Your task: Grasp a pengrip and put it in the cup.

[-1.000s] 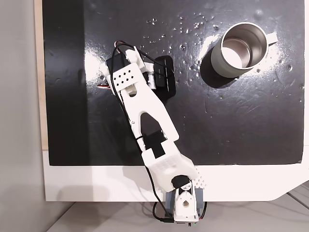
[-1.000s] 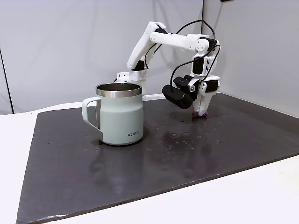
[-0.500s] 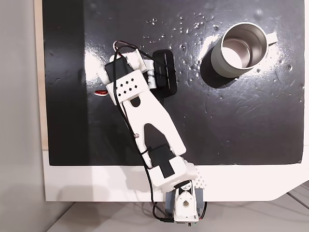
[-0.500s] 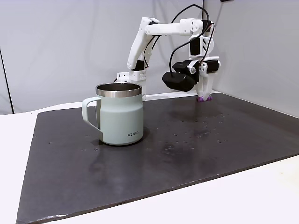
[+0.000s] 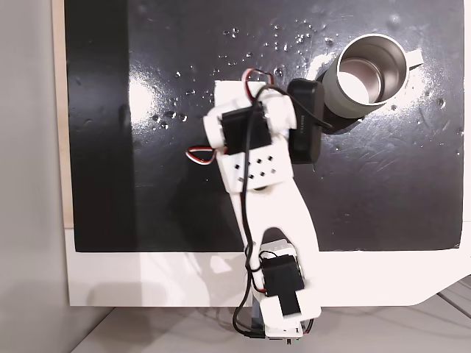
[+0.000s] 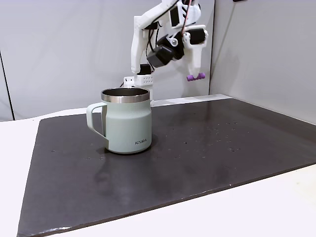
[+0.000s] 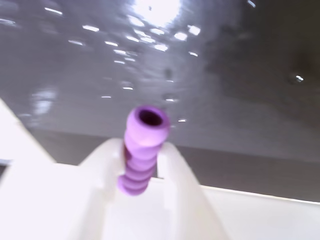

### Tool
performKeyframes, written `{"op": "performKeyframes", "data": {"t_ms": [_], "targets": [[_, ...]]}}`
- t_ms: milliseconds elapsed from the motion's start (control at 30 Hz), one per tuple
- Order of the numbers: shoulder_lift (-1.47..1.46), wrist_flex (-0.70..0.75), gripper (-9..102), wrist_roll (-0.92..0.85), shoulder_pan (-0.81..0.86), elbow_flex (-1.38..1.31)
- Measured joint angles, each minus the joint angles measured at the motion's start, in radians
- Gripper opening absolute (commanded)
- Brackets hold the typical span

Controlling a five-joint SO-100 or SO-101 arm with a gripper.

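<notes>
Mat [image 6: 207, 148], black and shiny, covered most of the table, and it gave me a flat place to work on. The cup [image 6: 126, 121] stood upright on it with its open mouth facing up, so that a small thing could drop straight in. In the fixed view from above, the cup [image 5: 368, 73] sat near the top right, and my arm [image 5: 261, 158] reached out close beside it.

My hand [image 6: 194, 75] was high in the air, well above the mat and higher than the cup's rim. I think I held it that high so the little piece would clear the rim on the way over.

My two white fingers [image 7: 167, 165] were closed tight on the pen grip [image 7: 140, 150]. It was a tiny purple tube with ridges. I pinched it around the middle, so its open end poked out past my fingers. From the side, the pen grip [image 6: 196, 76] stuck out sideways. It was not over the cup yet. It hung off to the right of it in that view.
</notes>
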Motion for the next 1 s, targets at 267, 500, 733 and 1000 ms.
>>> {"op": "performKeyframes", "data": {"t_ms": [267,500,733,1000], "targets": [[0.107,0.072,0,-0.089,0.256,0.018],[0.160,0.072,0,-0.225,0.462,0.014],[0.160,0.012,0,-0.318,0.571,-0.023],[0.051,-0.046,0,-0.337,0.581,-0.178]]}}
